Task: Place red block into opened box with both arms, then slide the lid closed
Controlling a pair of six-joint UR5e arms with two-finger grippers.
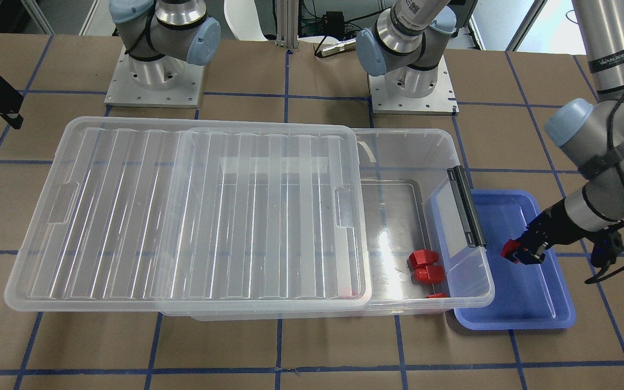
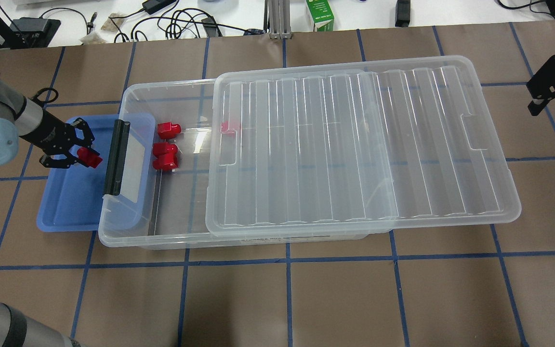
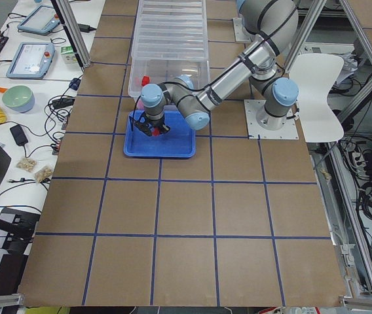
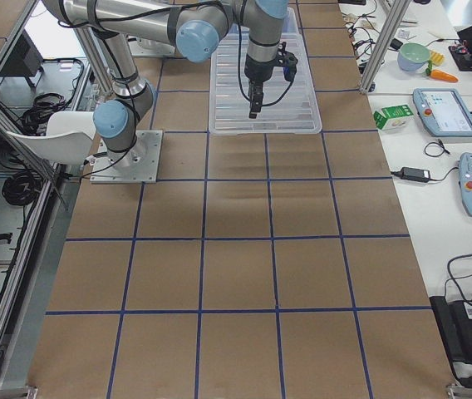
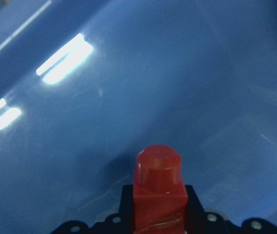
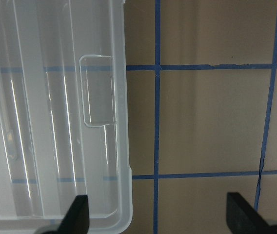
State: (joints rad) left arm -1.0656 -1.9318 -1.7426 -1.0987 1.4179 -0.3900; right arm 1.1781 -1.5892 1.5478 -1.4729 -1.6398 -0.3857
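Note:
My left gripper (image 2: 82, 155) is shut on a red block (image 2: 89, 157) and hangs over the blue tray (image 2: 70, 202), just left of the box's black latch bar (image 2: 116, 156). In the left wrist view the block (image 5: 158, 187) sticks out between the jaws, nub forward. The clear box (image 2: 162, 239) is open at its left end, where three red blocks (image 2: 168, 128) (image 2: 165, 155) lie. A fourth (image 2: 229, 126) shows under the lid's edge. The ribbed lid (image 2: 354, 144) covers the rest and overhangs to the right. My right gripper (image 2: 547, 86) is open, beyond the lid's right end.
The blue tray (image 1: 528, 303) touches the box's latch end. Both arm bases (image 1: 155, 81) stand on the near side of the box. Brown table with blue tape lines (image 6: 157, 122) surrounds everything. Cables and a green carton (image 2: 320, 14) lie past the far edge.

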